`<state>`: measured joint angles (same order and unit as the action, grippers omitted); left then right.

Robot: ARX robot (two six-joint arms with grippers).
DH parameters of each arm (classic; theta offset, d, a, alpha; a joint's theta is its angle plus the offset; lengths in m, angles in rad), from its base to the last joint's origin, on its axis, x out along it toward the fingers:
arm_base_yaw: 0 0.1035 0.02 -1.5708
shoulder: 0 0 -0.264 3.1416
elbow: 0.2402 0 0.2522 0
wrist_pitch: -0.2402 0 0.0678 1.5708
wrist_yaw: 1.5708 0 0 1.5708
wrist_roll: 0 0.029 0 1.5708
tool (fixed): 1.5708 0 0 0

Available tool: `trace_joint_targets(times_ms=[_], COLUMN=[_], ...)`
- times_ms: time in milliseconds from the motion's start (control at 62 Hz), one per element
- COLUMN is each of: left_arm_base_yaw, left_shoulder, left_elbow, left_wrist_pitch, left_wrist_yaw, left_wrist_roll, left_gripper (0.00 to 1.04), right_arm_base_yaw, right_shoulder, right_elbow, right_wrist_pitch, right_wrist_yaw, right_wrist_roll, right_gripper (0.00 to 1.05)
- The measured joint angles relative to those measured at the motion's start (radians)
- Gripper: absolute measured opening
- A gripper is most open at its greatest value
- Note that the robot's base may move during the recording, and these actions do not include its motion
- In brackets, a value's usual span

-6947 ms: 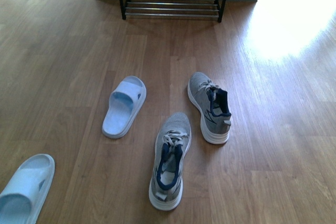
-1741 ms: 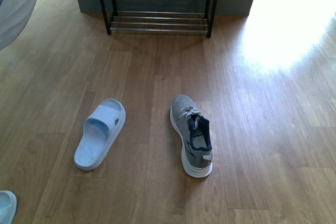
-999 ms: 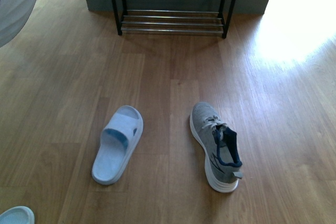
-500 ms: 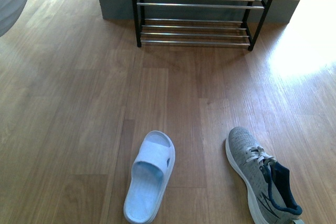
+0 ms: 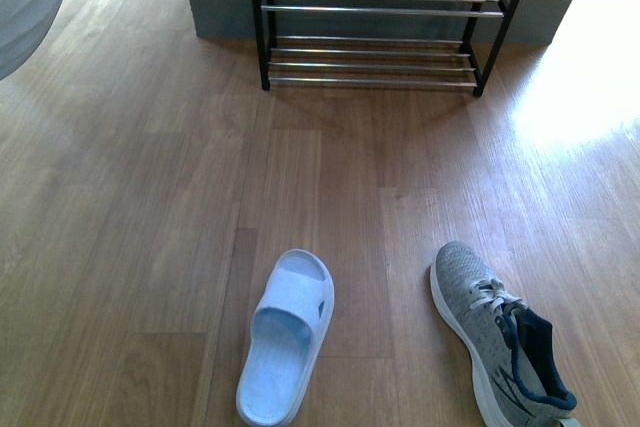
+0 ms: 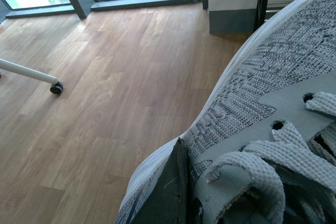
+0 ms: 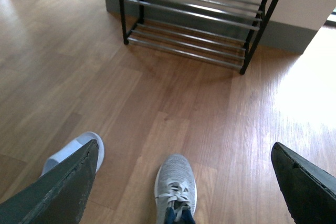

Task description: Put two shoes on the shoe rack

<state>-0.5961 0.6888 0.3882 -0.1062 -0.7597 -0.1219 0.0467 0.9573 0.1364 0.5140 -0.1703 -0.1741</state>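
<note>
My left gripper (image 6: pixel 199 199) is shut on a grey sneaker (image 6: pixel 262 93), held up off the floor. One dark finger (image 6: pixel 167 192) presses its side. In the front view, that shoe's white sole (image 5: pixel 25 2) fills the top left corner. The other grey sneaker (image 5: pixel 500 347) lies on the floor at the lower right, toe toward the shoe rack (image 5: pixel 375 27). My right gripper (image 7: pixel 185 148) hangs open above this sneaker (image 7: pixel 176 182), holding nothing. The black rack (image 7: pixel 199 19) with silver rods stands against the wall ahead. A pale blue slide (image 5: pixel 287 337) lies left of the floor sneaker.
The floor is wood planks, with a bright sunlit patch (image 5: pixel 580 97) to the right of the rack. A white leg on a caster (image 6: pixel 55 86) stands off to one side in the left wrist view, near tall windows.
One grey sneaker has been lifted off the floor by my left gripper. My view has moved closer to the rack, so the slide and floor sneaker sit lower in frame. Little changed in the last half second.
</note>
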Motion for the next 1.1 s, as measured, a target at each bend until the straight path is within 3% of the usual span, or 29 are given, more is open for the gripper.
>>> trace_joint_targets(times_ms=[177,532,1096], left_arm_base_yaw=[0.0,0.0,0.0], left_shoulder=[0.0,0.0,0.0], left_elbow=[0.0,0.0,0.0], left_wrist_pitch=[0.0,0.0,0.0], left_wrist_yaw=[0.0,0.0,0.0], left_wrist_roll=[0.0,0.0,0.0], left_gripper=[0.01,0.01,0.01], right_arm_base_yaw=[-0.019,-0.103,-0.185], right_shoulder=[0.561,1.225,1.524], right_elbow=[0.125,0.339,0.56], right_wrist_pitch=[0.222,0.253,0.193], right_wrist_yaw=[0.032,0.094,0.16], right_wrist_roll=[-0.06,-0.142,-0.122], right_gripper=[0.96,0.96,0.96])
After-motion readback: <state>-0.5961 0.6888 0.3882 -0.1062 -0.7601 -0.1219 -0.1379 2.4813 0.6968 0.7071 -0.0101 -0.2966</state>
